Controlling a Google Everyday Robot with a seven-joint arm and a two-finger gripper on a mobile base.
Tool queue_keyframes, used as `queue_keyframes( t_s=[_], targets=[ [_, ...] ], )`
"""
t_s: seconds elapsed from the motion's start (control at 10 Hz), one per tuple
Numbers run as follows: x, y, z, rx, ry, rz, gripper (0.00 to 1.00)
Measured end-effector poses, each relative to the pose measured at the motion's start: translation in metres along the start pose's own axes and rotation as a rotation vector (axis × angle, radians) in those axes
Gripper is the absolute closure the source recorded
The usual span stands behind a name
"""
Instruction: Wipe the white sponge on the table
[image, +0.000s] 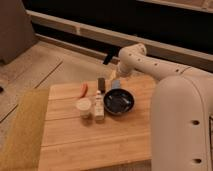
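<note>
The white sponge (116, 84), a small pale bluish block, lies on the light wooden table (100, 142) at its far edge, just behind the black bowl (119, 102). My gripper (115, 75) hangs from the white arm directly above the sponge. I cannot tell whether it touches the sponge.
A dark rectangular block (101, 84) stands left of the sponge, with an orange item (84, 89) further left. A white cup (83, 106) and a small bottle (99, 105) stand mid-table. An olive-yellow mat (25, 127) lies left of the table. My white body (182, 125) fills the right.
</note>
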Motion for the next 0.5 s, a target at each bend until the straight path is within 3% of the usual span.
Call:
queue_keyframes(
  t_s=[0.2,0.5],
  targets=[
    [-0.013,-0.014,0.014,0.010,-0.035,0.021,0.35],
    [-0.019,-0.020,0.047,-0.049,-0.036,0.055,0.35]
  ],
)
